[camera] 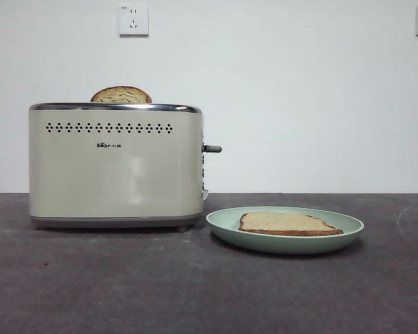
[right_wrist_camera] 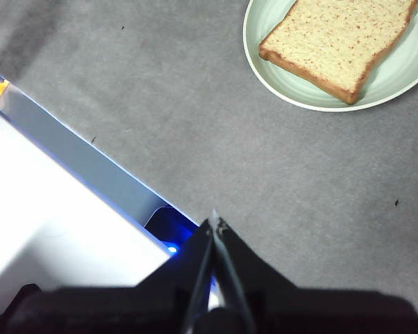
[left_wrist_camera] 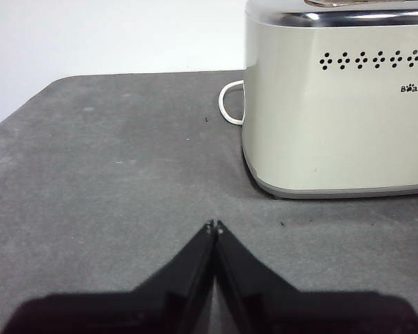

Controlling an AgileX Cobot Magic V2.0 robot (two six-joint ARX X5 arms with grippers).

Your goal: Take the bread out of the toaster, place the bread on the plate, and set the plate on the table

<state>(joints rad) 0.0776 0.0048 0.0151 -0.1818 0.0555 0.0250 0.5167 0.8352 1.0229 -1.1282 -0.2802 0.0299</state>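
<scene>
The pale tan bread slice lies flat on the round mint-green plate, resting on the dark grey bench beside the cream toaster. Both hands, left and right, pressed together, should stay clear.

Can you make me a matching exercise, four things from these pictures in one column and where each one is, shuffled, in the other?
1. bread
2. plate
3. darker slice
4. left gripper

a. poking out of the toaster
b. shut, over bare table near the toaster
c. lying flat on the plate
d. resting on the table beside the toaster

Pairs: 1-c, 2-d, 3-a, 4-b
</scene>
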